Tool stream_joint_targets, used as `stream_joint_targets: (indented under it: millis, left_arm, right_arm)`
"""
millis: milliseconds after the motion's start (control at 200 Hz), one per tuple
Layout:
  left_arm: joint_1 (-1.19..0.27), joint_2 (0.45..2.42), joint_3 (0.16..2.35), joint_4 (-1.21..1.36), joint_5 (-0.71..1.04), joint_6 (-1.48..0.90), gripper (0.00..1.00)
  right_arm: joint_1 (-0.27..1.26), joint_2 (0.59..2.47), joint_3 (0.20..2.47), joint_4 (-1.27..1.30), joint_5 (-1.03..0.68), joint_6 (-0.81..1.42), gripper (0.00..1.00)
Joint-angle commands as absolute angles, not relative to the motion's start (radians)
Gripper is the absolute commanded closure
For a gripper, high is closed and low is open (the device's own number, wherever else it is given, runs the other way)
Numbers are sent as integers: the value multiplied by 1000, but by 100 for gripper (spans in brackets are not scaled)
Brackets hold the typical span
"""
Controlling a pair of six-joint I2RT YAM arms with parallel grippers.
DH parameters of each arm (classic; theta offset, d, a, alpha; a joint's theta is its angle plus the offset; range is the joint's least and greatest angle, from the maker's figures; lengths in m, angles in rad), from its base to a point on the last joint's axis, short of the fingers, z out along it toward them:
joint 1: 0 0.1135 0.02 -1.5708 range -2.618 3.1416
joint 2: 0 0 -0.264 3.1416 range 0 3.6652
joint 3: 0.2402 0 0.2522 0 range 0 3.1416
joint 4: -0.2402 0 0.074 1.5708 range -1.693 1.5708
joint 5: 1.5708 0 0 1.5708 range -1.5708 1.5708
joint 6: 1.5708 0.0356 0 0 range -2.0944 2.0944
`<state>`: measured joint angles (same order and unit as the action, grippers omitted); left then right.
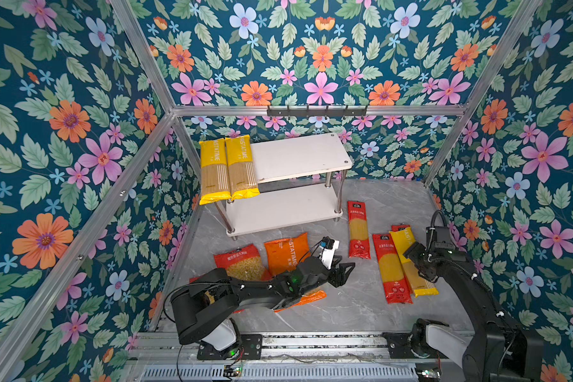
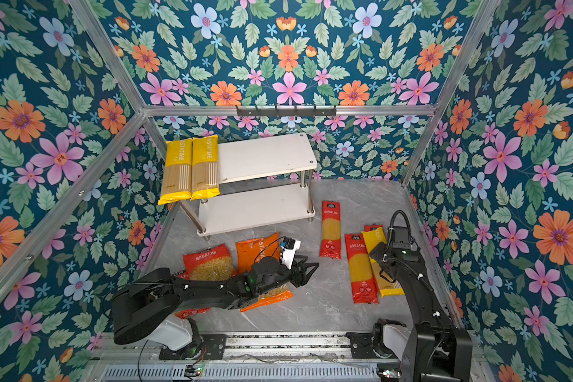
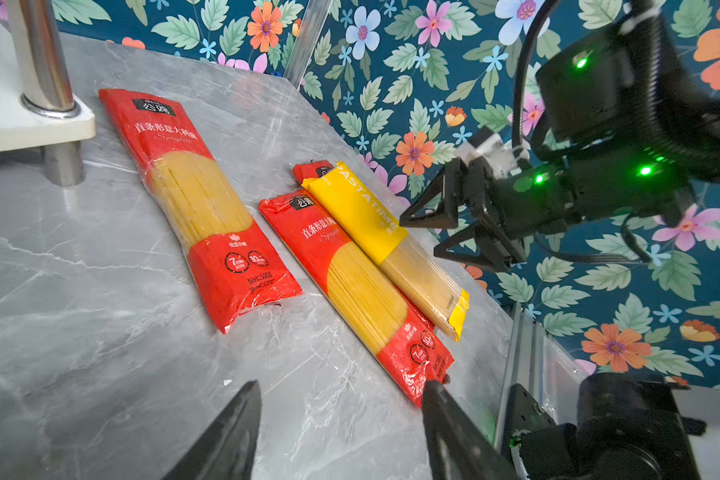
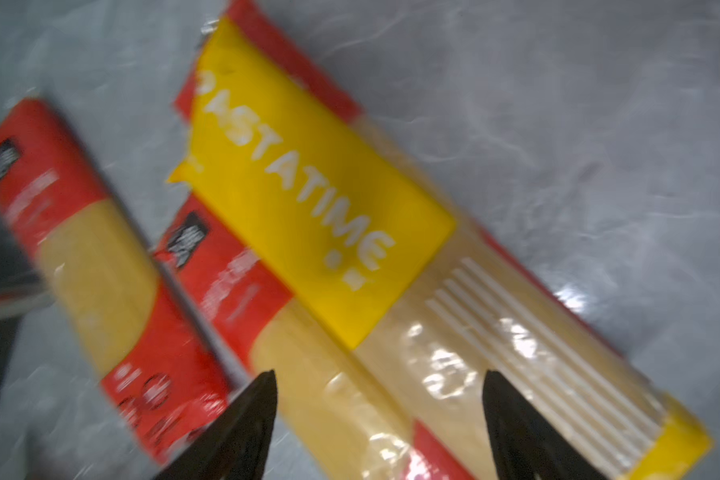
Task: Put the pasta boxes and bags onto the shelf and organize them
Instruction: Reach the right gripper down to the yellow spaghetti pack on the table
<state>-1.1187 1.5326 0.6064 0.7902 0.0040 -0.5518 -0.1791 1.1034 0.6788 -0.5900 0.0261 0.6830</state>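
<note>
The shelf (image 1: pixel 300 155) stands at the back with two yellow spaghetti packs (image 1: pixel 227 168) side by side on the left end of its top board. On the table lie a red spaghetti pack (image 1: pixel 358 230), a second red one (image 1: pixel 391 269) and a yellow pack (image 1: pixel 411 264) resting across a third red one (image 1: pixel 400 227). My right gripper (image 4: pixel 380 374) hovers open just above the yellow pack (image 4: pixel 321 195), holding nothing. A short red curly-pasta bag (image 1: pixel 242 263) and an orange bag (image 1: pixel 285 253) lie under my left arm. My left gripper (image 3: pixel 341 384) is open over bare table.
A black hook rail (image 1: pixel 316 111) hangs on the back wall above the shelf. Floral walls with aluminium posts close in the left, right and back. The shelf's lower board (image 1: pixel 278 210) is bare. The arms' base rail (image 1: pixel 311 342) runs along the front.
</note>
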Motion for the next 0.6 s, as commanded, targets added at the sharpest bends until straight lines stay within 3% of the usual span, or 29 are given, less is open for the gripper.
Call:
stream_joint_targets:
  millis: [0,230,595]
  left_arm:
    - [-1118,1521,593,846,7,-567,36]
    - [-1117,1493,575,840,-14,-583,36]
    - [-1120,1506,601,832,-3,-612,36]
  right_arm:
    - [-231,1133,646,-542,5,700,22]
    - [-200,1213,604,-524,-191,691,27]
    - [138,1217,612,-469,-247,903,27]
